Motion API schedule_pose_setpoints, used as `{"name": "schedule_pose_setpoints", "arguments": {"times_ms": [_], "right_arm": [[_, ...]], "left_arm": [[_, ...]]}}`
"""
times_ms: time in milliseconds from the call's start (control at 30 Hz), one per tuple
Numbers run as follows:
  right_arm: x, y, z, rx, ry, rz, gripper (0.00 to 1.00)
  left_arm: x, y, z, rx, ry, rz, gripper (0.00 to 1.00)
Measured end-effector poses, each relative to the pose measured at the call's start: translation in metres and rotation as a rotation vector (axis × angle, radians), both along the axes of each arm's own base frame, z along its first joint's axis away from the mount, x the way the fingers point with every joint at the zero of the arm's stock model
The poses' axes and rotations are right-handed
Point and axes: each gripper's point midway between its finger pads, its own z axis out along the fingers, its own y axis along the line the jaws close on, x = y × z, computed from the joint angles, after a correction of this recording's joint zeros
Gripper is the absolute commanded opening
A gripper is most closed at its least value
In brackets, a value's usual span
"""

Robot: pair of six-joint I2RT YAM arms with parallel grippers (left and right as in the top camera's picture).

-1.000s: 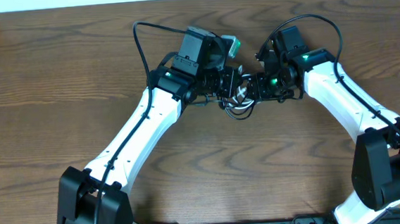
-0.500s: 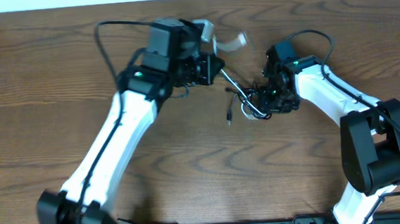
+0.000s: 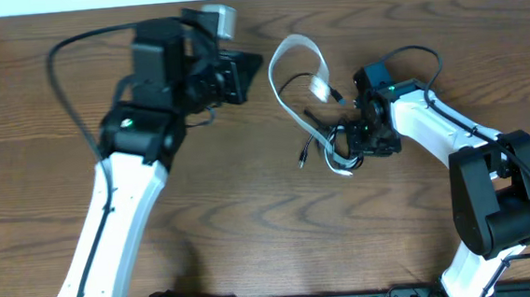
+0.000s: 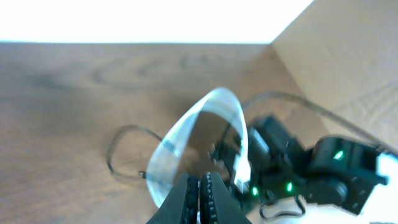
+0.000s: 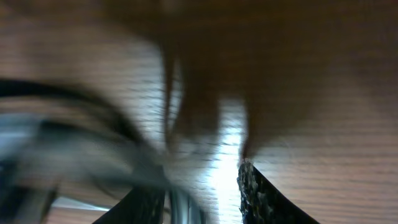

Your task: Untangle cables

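Cables: two, thin, one white and one black.
White cable [image 3: 319, 88]: arching as a blurred loop between the hands.
Black cable [image 3: 302, 116]: lying on the desk [image 3: 251, 215], tangling at the right hand [image 3: 358, 137].
Left hand [image 4: 199, 190]: fingers pressing together.
Right hand: blurred; spread or pinching, cannot tell.

The tabletop [image 3: 252, 234] is dark brown wood with a wavy grain, and a pale strip runs along its far edge. Right of centre lies a small tangle. The black cable [image 3: 292, 109] trails out to the left, one plug end resting apart on the wood. The white cable [image 3: 341, 168] is looped through it, and its big blurred loop may be off the surface.
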Motion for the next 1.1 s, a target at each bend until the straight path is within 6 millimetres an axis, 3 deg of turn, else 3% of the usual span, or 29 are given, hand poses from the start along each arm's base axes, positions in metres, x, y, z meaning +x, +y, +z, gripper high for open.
{"name": "schedule_pose_setpoints", "arguments": {"times_ms": [167,333,600,733,900,1100], "right_arm": [[-0.001,-0.003,-0.002,-0.018,0.001,-0.004,0.36],[0.002,-0.003,-0.002,-0.014,-0.011,-0.003,0.35],[-0.001,0.015,0.008,0.085,0.006,0.043,0.35],[0.010,0.026,0.037,0.151,-0.067,0.073,0.40],[0.018,0.033,0.074,0.202,-0.167,0.100,0.44],[0.018,0.034,0.080,0.208,-0.179,0.111,0.45]], "left_arm": [[-0.007,0.030,0.032,-0.017,-0.080,0.069,0.08],[-0.016,0.035,0.018,-0.001,-0.006,0.078,0.08],[-0.016,0.009,-0.048,0.055,0.222,0.011,0.13],[-0.024,-0.012,-0.092,0.100,0.369,-0.045,0.13],[-0.036,-0.022,-0.140,0.152,0.553,-0.070,0.13],[-0.048,-0.027,-0.187,0.181,0.757,-0.040,0.13]]}}
